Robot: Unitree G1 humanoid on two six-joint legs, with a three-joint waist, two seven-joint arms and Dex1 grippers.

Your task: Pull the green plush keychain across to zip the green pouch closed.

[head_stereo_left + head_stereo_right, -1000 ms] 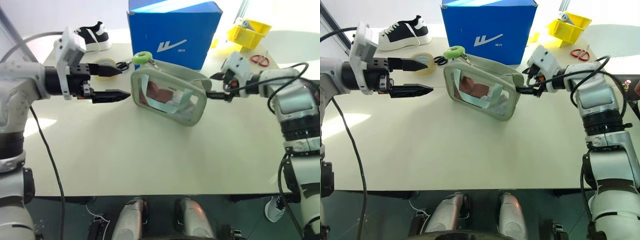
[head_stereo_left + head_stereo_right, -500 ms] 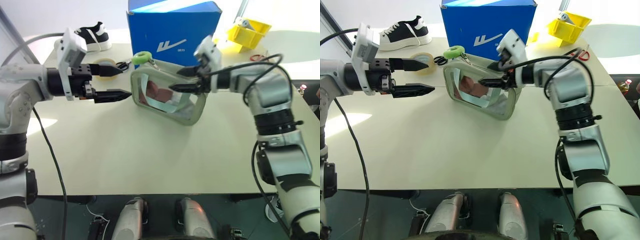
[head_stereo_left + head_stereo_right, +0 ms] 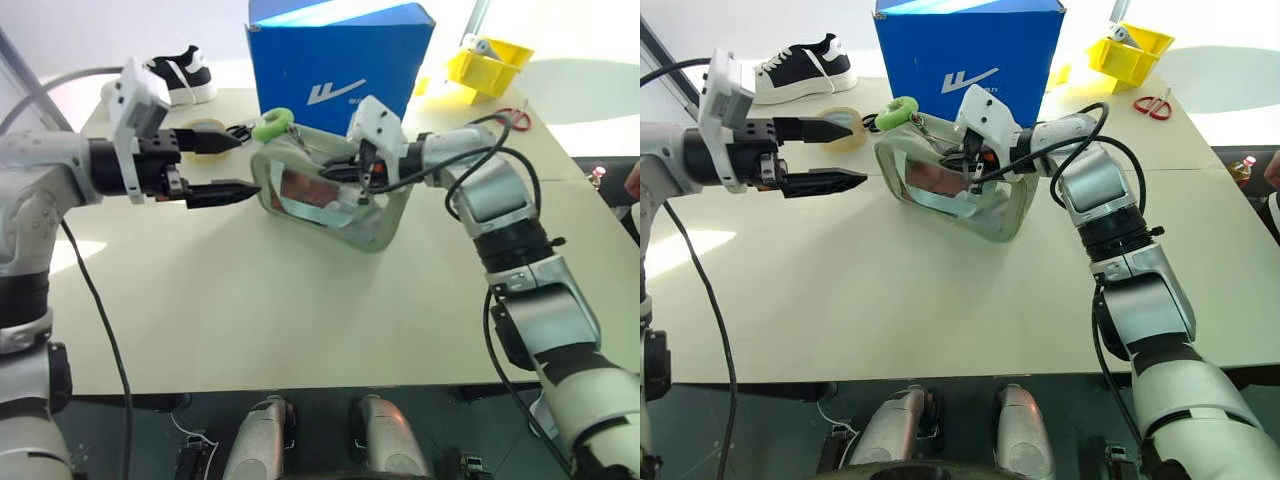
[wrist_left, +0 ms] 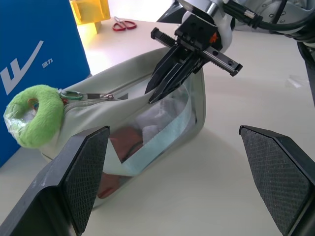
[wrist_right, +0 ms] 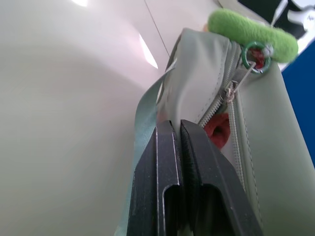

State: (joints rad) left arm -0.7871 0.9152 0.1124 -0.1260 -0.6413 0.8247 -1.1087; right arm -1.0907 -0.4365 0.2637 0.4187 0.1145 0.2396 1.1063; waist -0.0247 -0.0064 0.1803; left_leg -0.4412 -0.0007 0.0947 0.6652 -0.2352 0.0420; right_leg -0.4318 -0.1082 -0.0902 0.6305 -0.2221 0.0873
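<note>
Two claws flank the pale sage-green soft pouch with clear window on the counter. Fuzzy lime-green ring keychain sits at the pouch's left top corner, zipper running rightward from it. Left claw, fingers wide apart and empty, hangs just beside that corner, nearer the keychain. Right claw, fingers pressed together on the pouch's top edge mid-length, appears to pinch fabric. Versus a second ago: right claw crossed from the pouch's right end and closed; pouch nudged left.
</note>
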